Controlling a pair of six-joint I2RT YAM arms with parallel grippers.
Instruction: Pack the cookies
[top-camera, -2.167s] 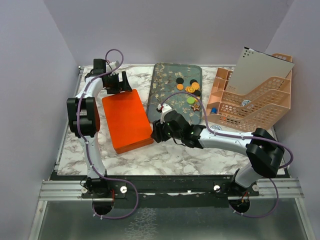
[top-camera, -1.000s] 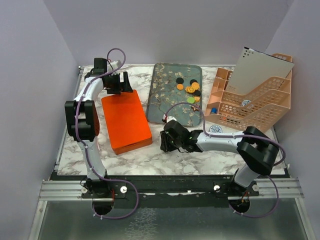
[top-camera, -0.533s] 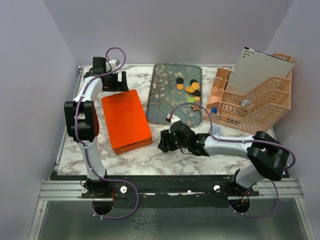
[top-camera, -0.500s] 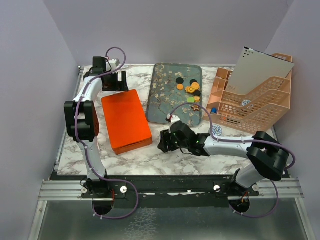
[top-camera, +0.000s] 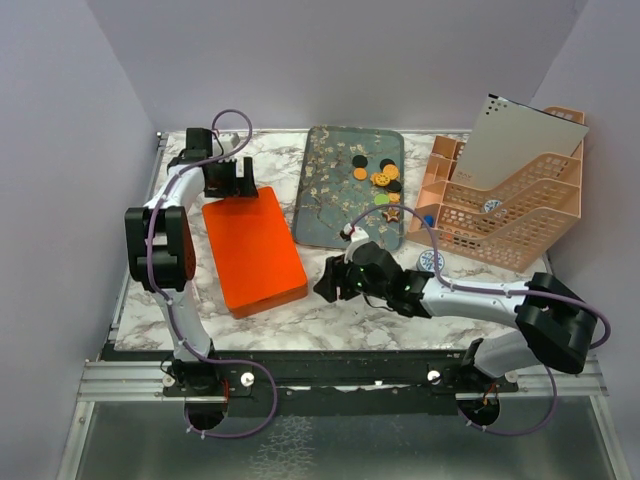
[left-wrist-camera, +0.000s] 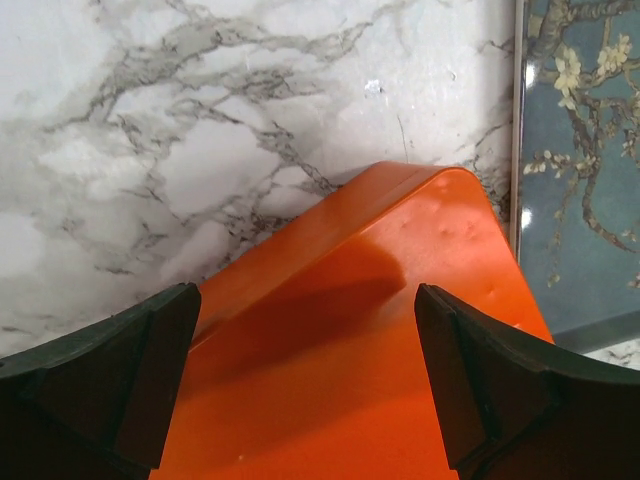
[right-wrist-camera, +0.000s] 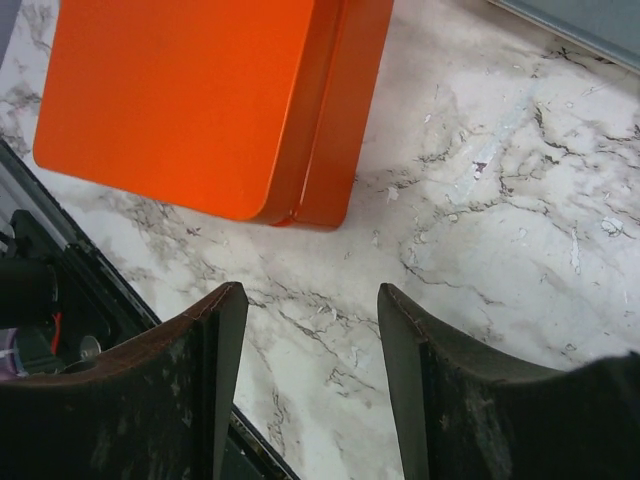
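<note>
Both tools flank the closed orange box (top-camera: 253, 250), probably to lift its lid. The left tool (left-wrist-camera: 305, 300) is spread wide over its far end. The right tool (right-wrist-camera: 305, 300) is spread and empty, low over the counter (top-camera: 300, 315) by the near corner. The cookies (top-camera: 380, 178) (mostly orange and black) lie loose on the flowered tray (top-camera: 325, 200).

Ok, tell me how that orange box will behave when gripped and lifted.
The orange box looks rigid, with small dents like thin metal. Its glossy faces could be slippery to grip. A seam along its side suggests a lid that might separate.
</note>
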